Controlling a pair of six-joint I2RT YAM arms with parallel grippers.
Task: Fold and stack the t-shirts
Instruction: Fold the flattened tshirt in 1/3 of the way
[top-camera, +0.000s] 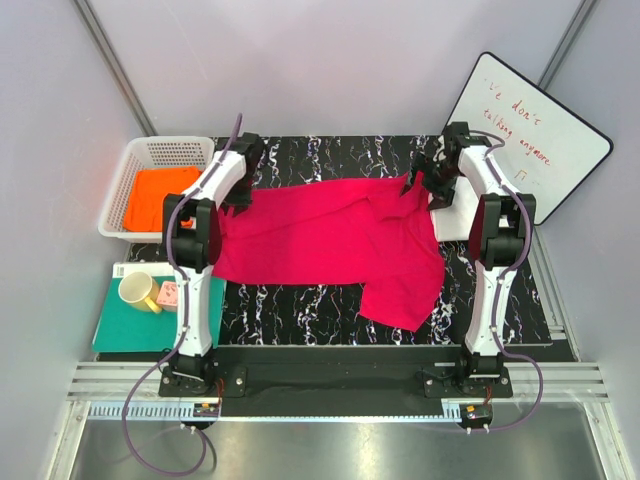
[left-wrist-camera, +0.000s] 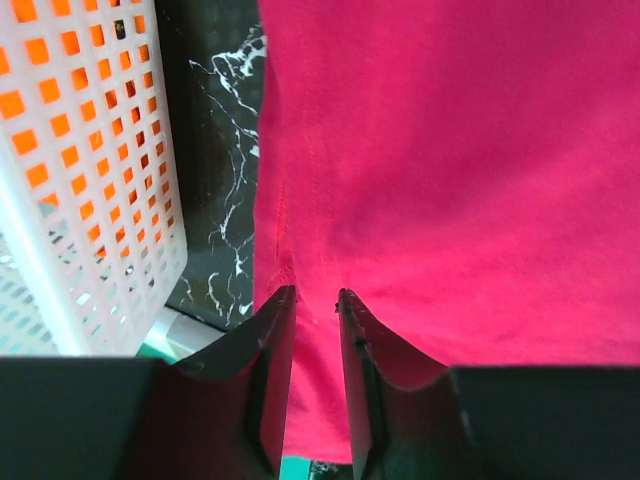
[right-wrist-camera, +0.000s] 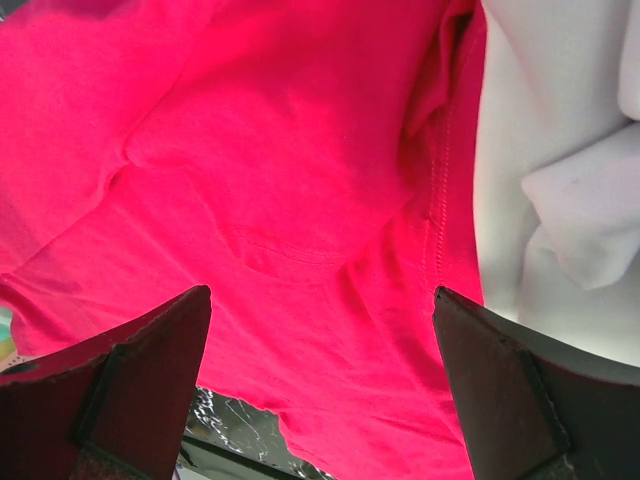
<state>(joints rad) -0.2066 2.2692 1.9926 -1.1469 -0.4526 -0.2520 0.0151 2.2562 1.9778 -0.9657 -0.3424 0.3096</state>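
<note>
The crimson-pink t-shirt (top-camera: 330, 240) lies spread and rumpled across the black marbled table, one part hanging toward the front right. My left gripper (top-camera: 238, 200) is at its left edge. In the left wrist view the left gripper (left-wrist-camera: 315, 295) has its jaws drawn narrow on the puckered hem of the pink shirt (left-wrist-camera: 450, 180). My right gripper (top-camera: 425, 180) hovers over the shirt's far right corner. Its jaws (right-wrist-camera: 320, 295) stand wide above the pink cloth (right-wrist-camera: 250, 150) with nothing between them. A white t-shirt (right-wrist-camera: 560, 150) lies just right of it, under the right arm (top-camera: 447, 222). The orange t-shirt (top-camera: 160, 195) sits in the basket.
A white slotted basket (top-camera: 170, 150) stands at the far left, close beside the left gripper (left-wrist-camera: 100, 200). A teal-green board (top-camera: 130, 325) with a yellow mug (top-camera: 137, 290) lies front left. A whiteboard (top-camera: 530, 130) leans at the back right.
</note>
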